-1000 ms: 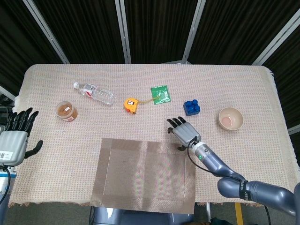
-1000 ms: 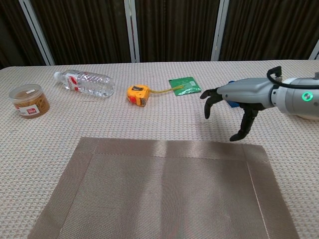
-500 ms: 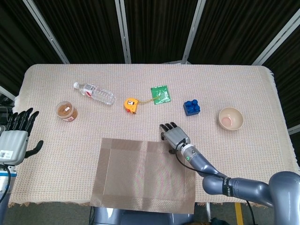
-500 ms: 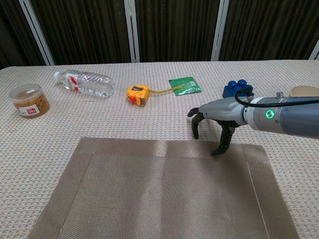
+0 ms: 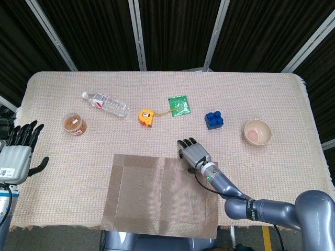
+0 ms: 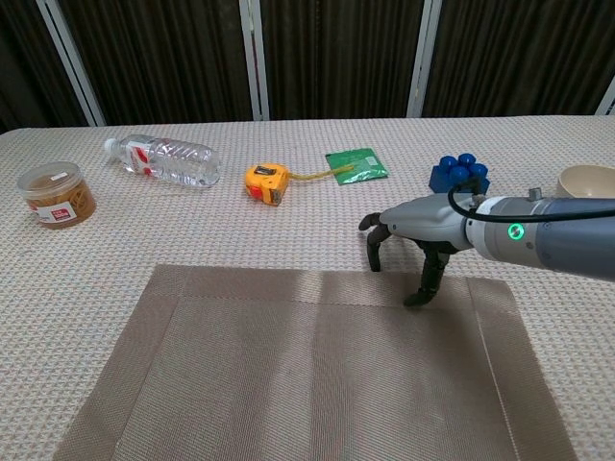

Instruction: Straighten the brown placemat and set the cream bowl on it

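Note:
The brown placemat (image 5: 159, 194) (image 6: 317, 375) lies at the table's front edge, slightly skewed, its near end hanging over the edge. My right hand (image 5: 193, 153) (image 6: 413, 230) hovers palm down at the mat's far right corner, fingers spread and arched, holding nothing; its thumb tip touches the mat near the far border. The cream bowl (image 5: 257, 132) (image 6: 588, 181) stands upright at the right, well apart from the mat. My left hand (image 5: 18, 154) stays open above the table's left edge, away from everything.
A blue block (image 5: 214, 120) sits between the right hand and the bowl. Behind the mat lie a yellow tape measure (image 5: 146, 116), a green packet (image 5: 179, 105), a water bottle (image 5: 105, 104) on its side and a small brown jar (image 5: 74, 124).
My right hand has moved left and nearer, from beside the blue block to the mat's far right corner, and lowered until its thumb touches the mat. The left hand has not moved.

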`<act>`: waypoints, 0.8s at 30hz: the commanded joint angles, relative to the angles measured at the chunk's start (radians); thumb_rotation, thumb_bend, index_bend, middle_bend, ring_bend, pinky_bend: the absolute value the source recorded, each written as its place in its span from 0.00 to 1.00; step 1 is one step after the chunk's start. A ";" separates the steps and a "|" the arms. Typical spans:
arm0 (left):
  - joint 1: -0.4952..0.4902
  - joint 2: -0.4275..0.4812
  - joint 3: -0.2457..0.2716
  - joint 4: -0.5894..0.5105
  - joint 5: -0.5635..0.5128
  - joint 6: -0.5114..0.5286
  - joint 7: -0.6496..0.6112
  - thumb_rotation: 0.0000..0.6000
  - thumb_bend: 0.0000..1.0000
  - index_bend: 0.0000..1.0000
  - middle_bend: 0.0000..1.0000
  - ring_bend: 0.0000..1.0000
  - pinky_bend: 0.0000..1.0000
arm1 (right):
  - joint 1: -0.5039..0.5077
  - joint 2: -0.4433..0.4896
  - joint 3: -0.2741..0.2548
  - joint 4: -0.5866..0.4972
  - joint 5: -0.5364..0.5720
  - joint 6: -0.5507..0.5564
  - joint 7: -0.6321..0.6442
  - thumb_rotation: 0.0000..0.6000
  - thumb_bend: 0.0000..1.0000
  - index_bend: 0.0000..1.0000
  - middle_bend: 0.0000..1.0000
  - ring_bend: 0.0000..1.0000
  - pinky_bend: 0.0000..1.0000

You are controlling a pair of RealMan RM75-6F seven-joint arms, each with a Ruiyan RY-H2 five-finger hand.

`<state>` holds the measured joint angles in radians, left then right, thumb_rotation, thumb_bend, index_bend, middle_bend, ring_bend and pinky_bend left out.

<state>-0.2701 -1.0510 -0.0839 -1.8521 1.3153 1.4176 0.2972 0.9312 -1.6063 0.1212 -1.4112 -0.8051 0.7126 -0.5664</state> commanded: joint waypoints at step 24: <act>0.008 -0.002 -0.006 -0.004 0.013 -0.009 0.001 1.00 0.34 0.00 0.00 0.00 0.00 | -0.037 -0.017 -0.018 0.029 -0.152 0.041 0.146 1.00 0.22 0.57 0.00 0.00 0.00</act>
<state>-0.2623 -1.0531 -0.0901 -1.8564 1.3281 1.4085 0.2985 0.8948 -1.6221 0.1033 -1.3834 -0.9559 0.7533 -0.4213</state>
